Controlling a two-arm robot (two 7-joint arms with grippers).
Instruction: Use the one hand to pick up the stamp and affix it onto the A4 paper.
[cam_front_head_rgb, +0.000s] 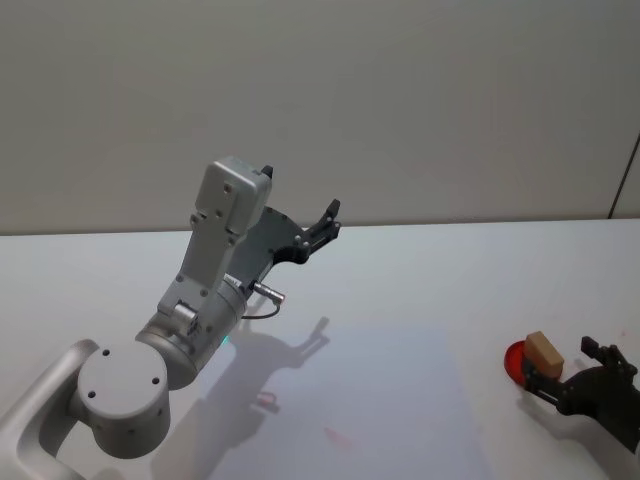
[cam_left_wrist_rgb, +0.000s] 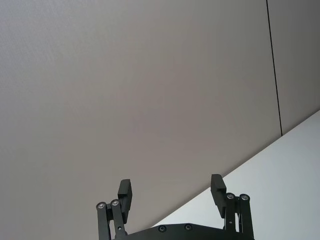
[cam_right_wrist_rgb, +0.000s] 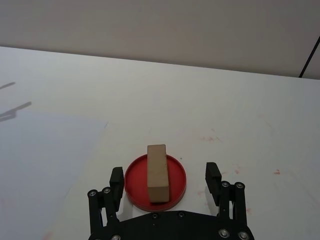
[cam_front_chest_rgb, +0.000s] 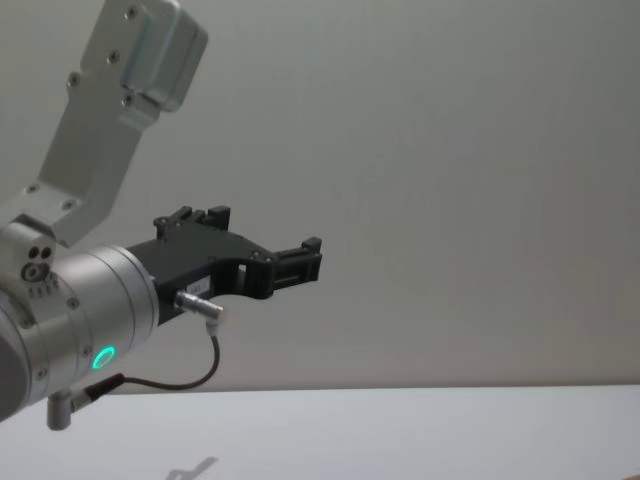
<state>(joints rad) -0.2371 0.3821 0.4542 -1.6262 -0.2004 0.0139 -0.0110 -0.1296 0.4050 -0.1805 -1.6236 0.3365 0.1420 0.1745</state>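
Right gripper (cam_right_wrist_rgb: 165, 172) is seen low over the bench (cam_right_wrist_rgb: 225, 100) by its near right corner, fingers (cam_right_wrist_rgb: 117, 176) spread wide and nothing held. Between them, touched by neither, the stamp (cam_right_wrist_rgb: 157, 172) rests on a round red pad (cam_right_wrist_rgb: 177, 181), its long side pointing away from the gripper. One finger is placed at each side of the pad. The paper (cam_right_wrist_rgb: 40, 160) lies flat on the bench just to the left of the pad, toward the middle of the near edge. The left gripper (cam_left_wrist_rgb: 171, 186) is held high above the bench's left part, jaws wide and empty, pointed at the wall (cam_left_wrist_rgb: 150, 75).
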